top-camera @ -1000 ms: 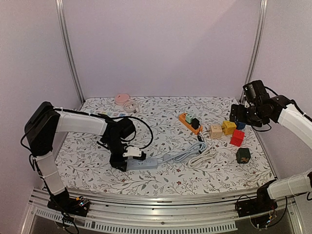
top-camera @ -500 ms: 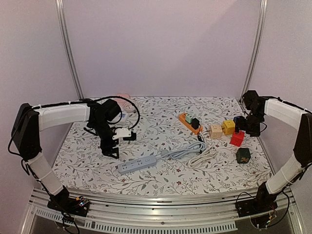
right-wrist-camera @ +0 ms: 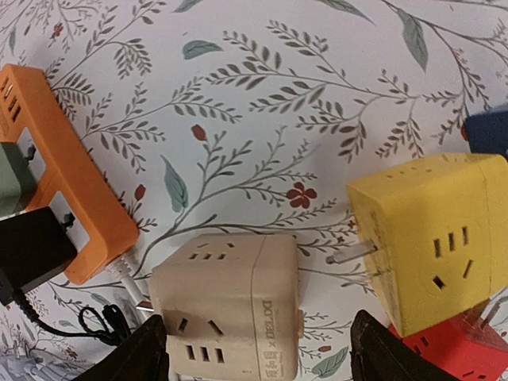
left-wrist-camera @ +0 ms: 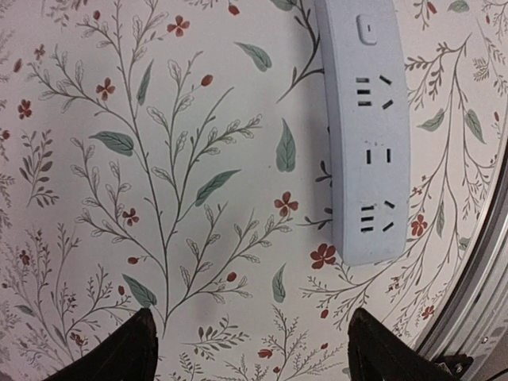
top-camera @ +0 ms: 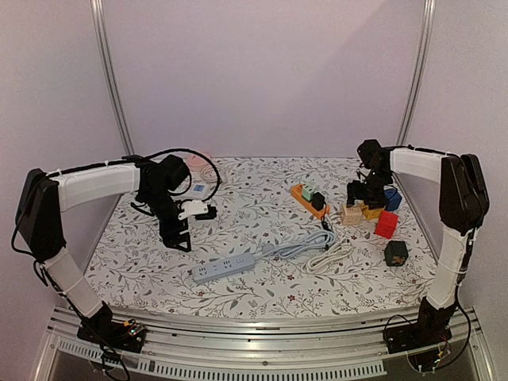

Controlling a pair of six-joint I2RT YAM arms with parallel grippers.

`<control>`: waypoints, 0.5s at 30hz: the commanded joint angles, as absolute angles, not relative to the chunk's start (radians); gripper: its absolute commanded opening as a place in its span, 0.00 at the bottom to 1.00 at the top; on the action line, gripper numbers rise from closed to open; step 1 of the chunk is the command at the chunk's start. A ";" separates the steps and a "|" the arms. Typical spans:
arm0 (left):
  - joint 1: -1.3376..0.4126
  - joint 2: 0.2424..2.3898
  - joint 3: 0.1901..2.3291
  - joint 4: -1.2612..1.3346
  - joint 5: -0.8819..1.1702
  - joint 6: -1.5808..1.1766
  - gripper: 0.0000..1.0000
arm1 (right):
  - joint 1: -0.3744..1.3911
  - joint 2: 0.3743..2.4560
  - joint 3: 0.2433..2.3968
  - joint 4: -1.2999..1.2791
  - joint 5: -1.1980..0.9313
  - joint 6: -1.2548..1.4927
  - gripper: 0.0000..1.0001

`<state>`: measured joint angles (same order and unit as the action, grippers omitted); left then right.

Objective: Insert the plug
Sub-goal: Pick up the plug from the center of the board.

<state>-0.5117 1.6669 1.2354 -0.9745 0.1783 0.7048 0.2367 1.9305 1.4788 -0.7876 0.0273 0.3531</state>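
Observation:
My right gripper point(right-wrist-camera: 262, 357) stands open over a beige cube plug adapter point(right-wrist-camera: 230, 305), which lies between the fingers with a gap on the right side. In the top view this gripper point(top-camera: 359, 198) hovers just above the beige cube point(top-camera: 351, 214). A pale grey power strip point(left-wrist-camera: 365, 135) lies flat with its sockets up. My left gripper point(left-wrist-camera: 254, 357) is open over bare cloth to the left of the strip's end, holding nothing. From above, the left gripper point(top-camera: 176, 236) is behind and left of the strip point(top-camera: 225, 268).
A yellow cube point(right-wrist-camera: 436, 238) with prongs toward the beige one, a red cube point(right-wrist-camera: 456, 357) and a blue one point(right-wrist-camera: 488, 131) crowd the right. An orange strip point(right-wrist-camera: 71, 190) carries a black adapter point(right-wrist-camera: 32, 246). A white cable coil point(top-camera: 329, 255) and dark cube point(top-camera: 395, 252) lie nearer.
My left gripper opened, lifted off the power strip and drew back to the left. The right arm swung down and left from the wall to above the beige cube, its jaws narrowing a little.

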 commanded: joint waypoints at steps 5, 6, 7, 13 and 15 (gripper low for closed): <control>-0.500 1.670 1.248 -0.991 0.197 0.689 0.82 | 0.281 2.034 1.556 -0.827 -0.007 0.304 0.72; -0.499 1.674 1.251 -0.991 0.198 0.689 0.82 | 0.281 2.036 1.555 -0.833 -0.005 0.304 0.71; -0.497 1.675 1.253 -0.992 0.198 0.688 0.82 | 0.281 2.038 1.555 -0.838 -0.005 0.303 0.71; -0.496 1.690 1.267 -0.993 0.197 0.690 0.81 | 0.299 2.009 1.528 -0.872 0.078 0.295 0.68; -0.496 1.693 1.271 -0.991 0.201 0.690 0.82 | 0.298 2.017 1.519 -0.874 0.083 0.292 0.67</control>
<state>-0.5064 1.6764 1.2430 -0.9844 0.1806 0.6983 0.2916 2.0197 1.5391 -0.8413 0.0326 0.3054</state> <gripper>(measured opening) 0.816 0.679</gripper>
